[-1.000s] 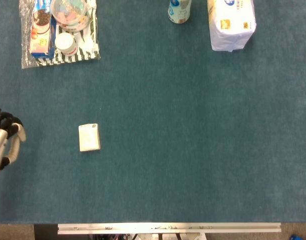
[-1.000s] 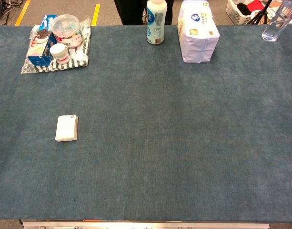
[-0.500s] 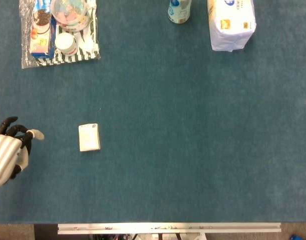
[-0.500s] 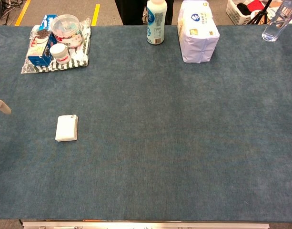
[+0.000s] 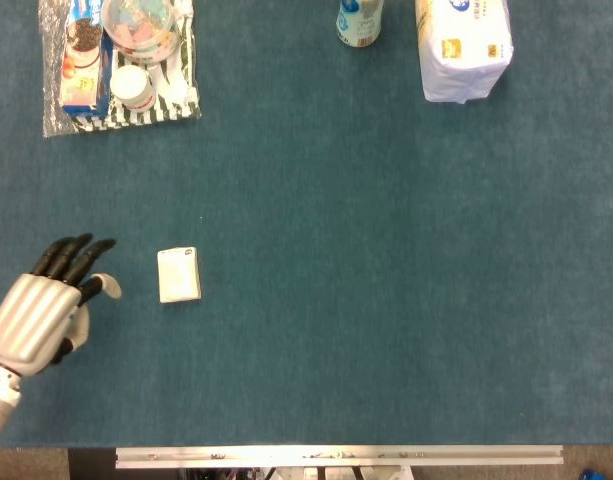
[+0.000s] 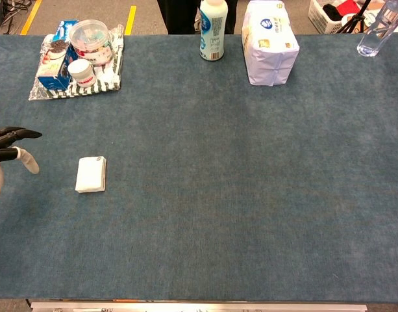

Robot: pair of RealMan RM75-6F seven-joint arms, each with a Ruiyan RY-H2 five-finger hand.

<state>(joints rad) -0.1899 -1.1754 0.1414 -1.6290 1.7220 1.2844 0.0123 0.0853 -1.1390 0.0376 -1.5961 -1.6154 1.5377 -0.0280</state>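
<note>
Since the earlier frames, the left hand (image 5: 48, 305) has advanced from the left edge of the head view toward the small white packet (image 5: 178, 275), which has not shifted on the blue tabletop (image 5: 366, 280). Left hand: silver back uppermost, dark fingers (image 5: 78, 255) extended and slightly spread, thumb tip light-coloured and pointing toward the packet; it holds nothing and stands near the packet without touching it. In the chest view the same hand (image 6: 5, 153) enters at the left edge, with the packet (image 6: 91, 174) just to its right. Small white packet: flat, rectangular, lying alone on the left half of the tabletop, well apart from all other things. Far left corner: a clear striped bag (image 5: 121, 105) holding a blue snack box (image 5: 81, 55), a round lidded tub (image 5: 138, 22) and a small white jar (image 5: 133, 87). Far edge, right of centre: a white bottle (image 6: 211, 29) standing upright, and beside it a white tissue pack (image 6: 269, 42). Far right corner, chest view: a clear bottle (image 6: 374, 32). Right hand: outside both views.
</note>
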